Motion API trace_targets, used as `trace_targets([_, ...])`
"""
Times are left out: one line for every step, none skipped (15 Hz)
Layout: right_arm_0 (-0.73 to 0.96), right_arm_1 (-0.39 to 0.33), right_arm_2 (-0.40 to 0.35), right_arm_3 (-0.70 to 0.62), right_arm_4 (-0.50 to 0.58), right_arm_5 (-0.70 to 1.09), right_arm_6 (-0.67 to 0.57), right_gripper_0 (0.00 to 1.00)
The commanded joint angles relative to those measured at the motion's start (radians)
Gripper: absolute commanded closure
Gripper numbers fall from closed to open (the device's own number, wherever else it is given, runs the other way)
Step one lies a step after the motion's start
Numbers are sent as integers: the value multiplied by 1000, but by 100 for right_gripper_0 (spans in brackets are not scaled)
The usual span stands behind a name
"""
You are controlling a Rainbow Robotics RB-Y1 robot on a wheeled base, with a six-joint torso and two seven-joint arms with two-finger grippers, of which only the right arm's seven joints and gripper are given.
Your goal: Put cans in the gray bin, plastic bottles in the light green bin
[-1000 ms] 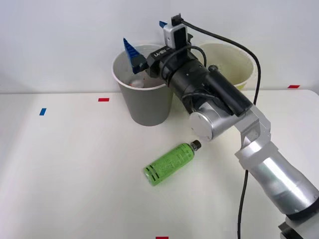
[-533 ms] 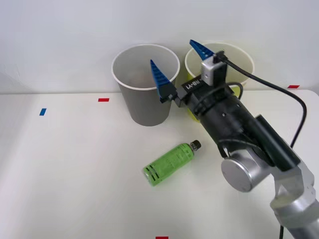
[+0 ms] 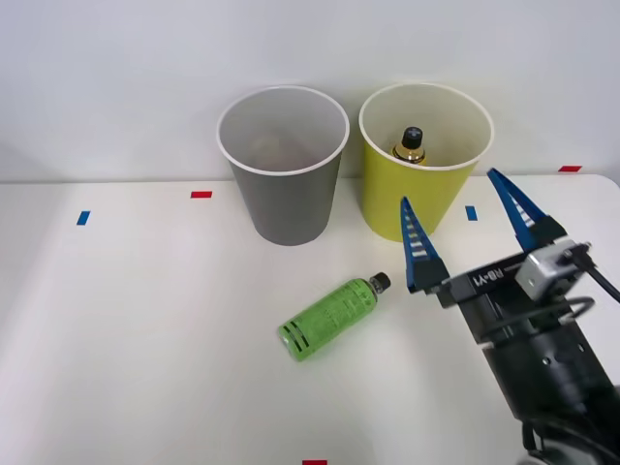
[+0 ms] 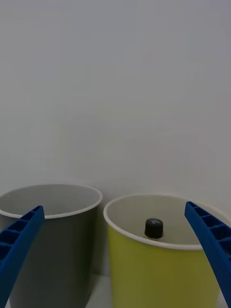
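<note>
Gripper: right gripper with blue ribbed fingers spread wide, holding nothing, above the white tabletop in front of the round yellow-green plastic bin
Green bottle: slim bright-green plastic bottle lying on the tabletop, black cap toward the gripper
Gray bin: round gray plastic bin just beside the yellow-green bin
Front view: black-capped, gold-necked bottle upright in the yellow-green bin
Wrist view: that bottle's cap top seen over the rim
</note>
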Motion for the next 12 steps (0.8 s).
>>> trace_targets([160,-26,-30,-28,19,-95,6,0])
trace_targets([221,-26,-37,-28,23,-118,6,0])
trace_targets([264,-24,-47,-28,23,-132,3,0])
trace_targets([301,-24,-56,-28,20,-144,2,0])
trace_targets([348,-24,-66,-28,11,-151,-3,0])
trace_targets([380,-21,-72,-28,5,-155,-4,0])
trace_targets([408,-18,-75,-28,-3,-159,-4,0])
trace_targets([436,-5,-78,-26,-7,-161,-4,0])
trace_targets([457,12,-81,-26,-10,-161,-1,0])
trace_targets([489,43,-84,-28,-3,-161,0,0])
trace_targets([515,68,-89,-28,17,-161,-1,0])
trace_targets([546,88,-95,-28,40,-159,-4,0])
